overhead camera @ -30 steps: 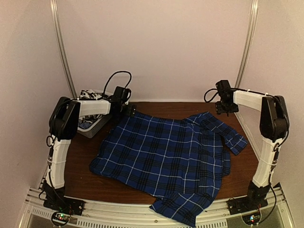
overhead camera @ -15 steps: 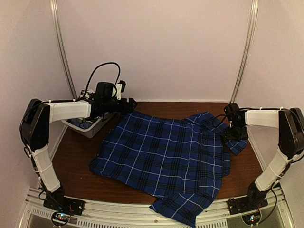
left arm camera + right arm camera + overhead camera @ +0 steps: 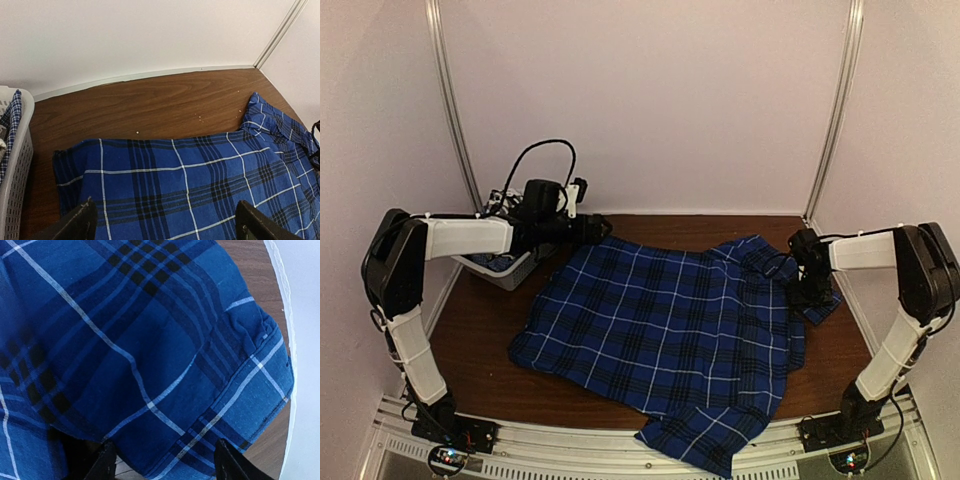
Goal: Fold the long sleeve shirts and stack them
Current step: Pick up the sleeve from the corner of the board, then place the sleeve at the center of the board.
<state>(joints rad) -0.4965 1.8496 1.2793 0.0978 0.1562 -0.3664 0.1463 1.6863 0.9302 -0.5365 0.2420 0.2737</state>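
On the wooden table, the blue plaid shirt lies spread open & mostly flat. Its collar end is twd the far right, and one part droops over the near edge. L gripper hovers over the shirt's far-left corner, just beside the white mesh basket. Its jaws are wide apart w/ nothing btwn them. A checked shirt hangs over the basket rim. R gripper is low on the sleeve cuff nr the table's right edge. Its fingers are apart, w/ the cuff hem btwn them, not clamped.
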